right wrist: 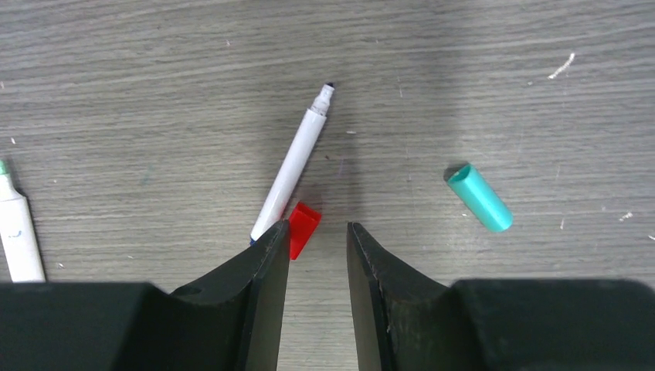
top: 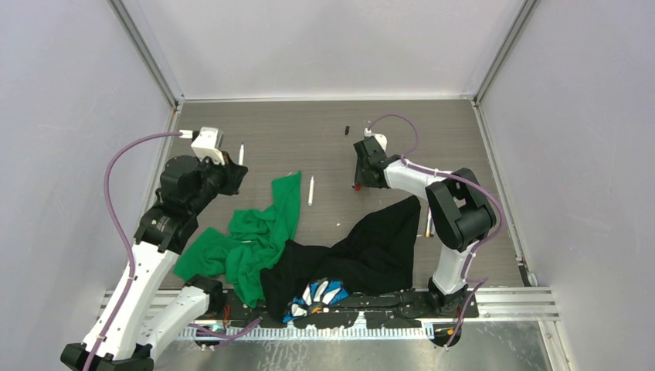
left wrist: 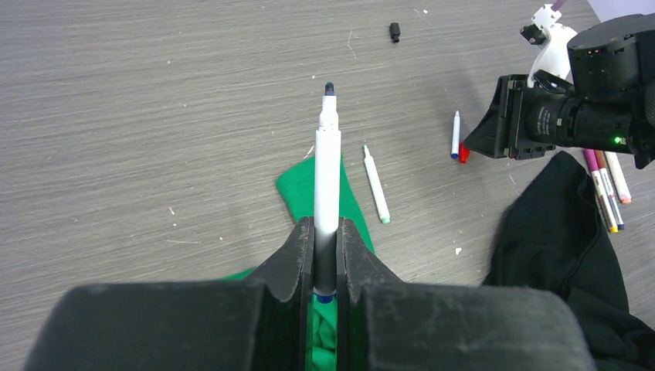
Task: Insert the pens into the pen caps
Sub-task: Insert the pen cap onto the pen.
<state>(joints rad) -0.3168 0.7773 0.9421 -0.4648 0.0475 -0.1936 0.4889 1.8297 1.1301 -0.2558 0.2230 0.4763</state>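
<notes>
- The left pincer is clamped on a pen near its rear end, so most of the white barrel sticks out unsupported. A push into a cap that is off the line could swing the pen between the pads or slide it backward.
- The right pincer is empty, with its jaws narrowly parted low over the counter. The red cap lies against its left finger rather than centred, just beside a loose pen. Closing here may flick the cap away — or catch the loose pen with it.
- I cannot tell which end of the red cap is open, so a wrong guess would present the blind end.
- The held pen's long axis follows the pincer's own line, dark tip leading, aimed at the counter's far side.
- The loose pen lies flat, with its tip up and right in the right wrist view. A teal cap rests well apart to the right.
</notes>
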